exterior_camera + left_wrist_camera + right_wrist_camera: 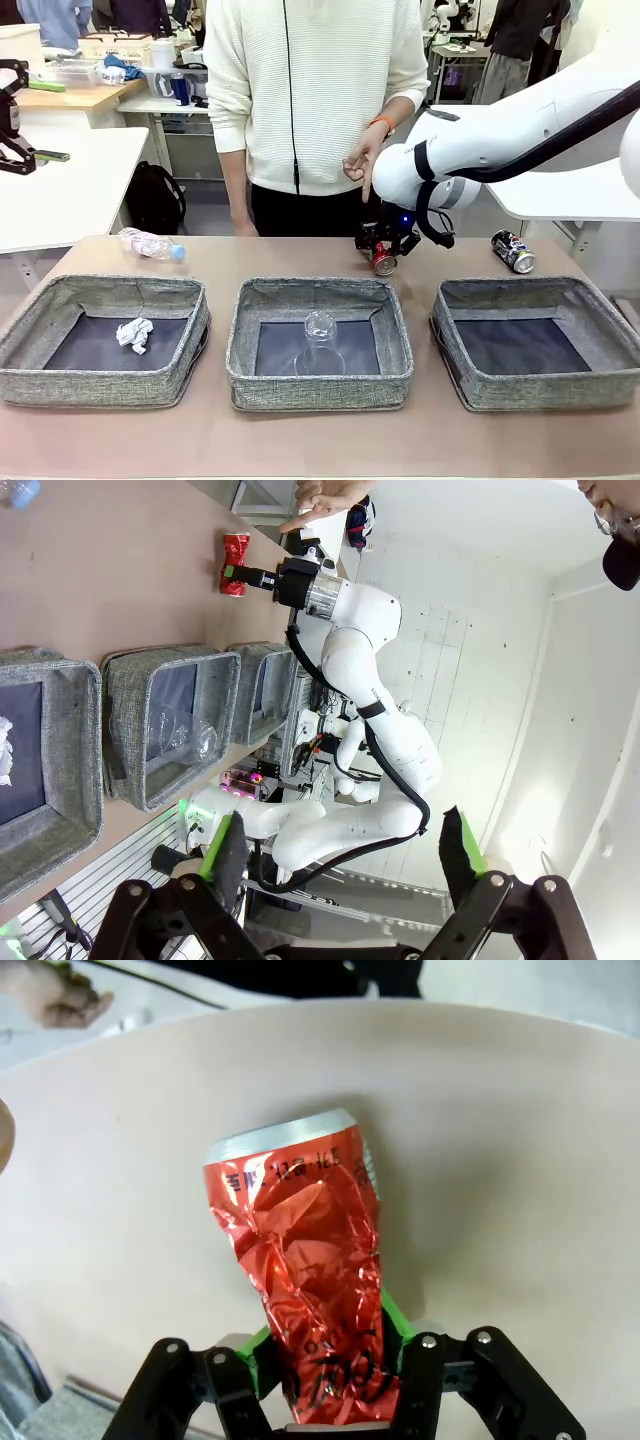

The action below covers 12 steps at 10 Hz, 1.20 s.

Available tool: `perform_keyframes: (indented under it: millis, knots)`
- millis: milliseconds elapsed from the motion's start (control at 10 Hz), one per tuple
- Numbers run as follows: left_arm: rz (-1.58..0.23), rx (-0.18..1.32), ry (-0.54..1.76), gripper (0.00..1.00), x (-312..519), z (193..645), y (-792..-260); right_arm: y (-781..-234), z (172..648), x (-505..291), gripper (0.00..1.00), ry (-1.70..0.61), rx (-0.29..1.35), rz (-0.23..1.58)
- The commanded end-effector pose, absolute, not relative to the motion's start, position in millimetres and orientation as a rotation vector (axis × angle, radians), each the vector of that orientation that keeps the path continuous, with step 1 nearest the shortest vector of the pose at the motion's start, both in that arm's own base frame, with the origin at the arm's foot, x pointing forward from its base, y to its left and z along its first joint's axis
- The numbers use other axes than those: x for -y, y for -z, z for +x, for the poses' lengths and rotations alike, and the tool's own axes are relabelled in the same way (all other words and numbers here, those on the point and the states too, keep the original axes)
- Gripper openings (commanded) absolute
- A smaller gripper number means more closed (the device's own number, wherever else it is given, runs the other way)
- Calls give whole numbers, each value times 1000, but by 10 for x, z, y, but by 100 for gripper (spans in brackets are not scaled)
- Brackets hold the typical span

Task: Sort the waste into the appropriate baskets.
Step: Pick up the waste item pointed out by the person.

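**Right gripper.** The right gripper (330, 1350) pinches the lower end of the red can (300, 1230), with one green pad (262, 1348) pressed against each side. The can is badly crushed and its silver rim points away from the gripper. In the front view the right gripper (385, 243) points down at the counter (300, 440), just behind the middle basket (320, 390), with the red can (385, 264) below it. The can sits at the counter surface. The views do not settle whether it rests there or hangs just clear of it.

**Left gripper.** The left gripper (343, 825) is spread wide, with nothing between its fingers (225, 845). It is well apart from the baskets and the waste.

**Remaining waste.**
- Paper ball (134, 333): lies in the left basket (100, 385), on the dark bottom.
- Plastic cup (320, 340): lies in the middle basket.
- Bottle (150, 244): lies on its side on the counter behind the left basket, with its blue cap toward the middle of the counter.
- Dark blue can (513, 251): lies on its side on the counter behind the right basket (540, 390).

**Baskets.** The three baskets stand in a row along the near side of the counter, with a gap between each pair.

**Person.** A person stands at the far side of the counter. One hand (362, 160) hangs above the right gripper, with a finger pointing down toward it.
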State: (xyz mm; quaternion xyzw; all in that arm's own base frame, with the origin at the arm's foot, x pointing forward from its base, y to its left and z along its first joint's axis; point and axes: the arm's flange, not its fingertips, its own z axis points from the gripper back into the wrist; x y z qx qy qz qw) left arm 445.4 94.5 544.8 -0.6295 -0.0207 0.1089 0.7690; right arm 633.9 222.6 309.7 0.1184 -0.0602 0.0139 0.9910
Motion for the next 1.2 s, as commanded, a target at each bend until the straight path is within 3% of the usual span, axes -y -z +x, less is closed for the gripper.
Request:
perform_keyframes:
  millis: [0, 600, 700, 900, 1100]
  knots:
    - [-1381, 48, -228, 100, -945, 4441, -5478, -3107, 6391, -2243, 0, -14, 123, 186]
    - [-1381, 48, -228, 100, -945, 4441, -5478, -3283, 6248, -2121, 0, 45, 92, 175]
    - [-1381, 48, -228, 100, -945, 4441, -5478, -3516, 6010, -2031, 0, 84, 6, 165]
    - [-1381, 48, -228, 100, -945, 4441, -5478, -4341, 5242, -1642, 0, 147, -18, 191]
    - [-1381, 48, -228, 100, -945, 4441, -5478, -4783, 4611, -1616, 0, 188, 99, 71]
